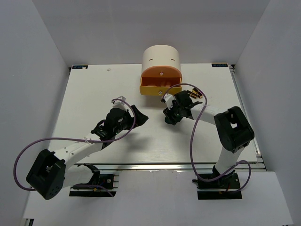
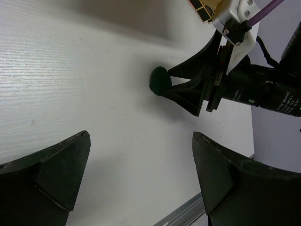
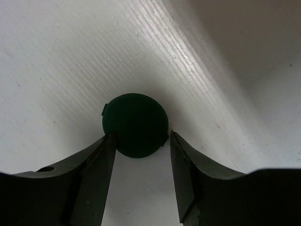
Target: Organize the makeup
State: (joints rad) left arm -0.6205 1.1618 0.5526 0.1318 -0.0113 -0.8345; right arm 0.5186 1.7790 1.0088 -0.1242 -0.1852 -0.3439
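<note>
A dark green round disc (image 3: 135, 123) lies flat on the white table. My right gripper (image 3: 142, 140) is open and low over the table, one finger on each side of the disc's near edge. The left finger (image 3: 96, 165) touches or overlaps the rim. The right one is just clear of it. The left wrist view shows the same disc (image 2: 158, 80) at the tips of the right gripper's spread fingers (image 2: 188, 96). In the top view the right gripper (image 1: 168, 116) covers the disc. My left gripper (image 1: 139, 116) is open and empty over bare table (image 2: 141, 139), left of the disc.
A cream cylindrical cabinet (image 1: 161, 59) stands at the back centre. Its orange drawer (image 1: 161, 81) is pulled open above a yellow front. Small black-and-gold items (image 1: 195, 92) lie behind the right arm. White walls enclose the table on three sides.
</note>
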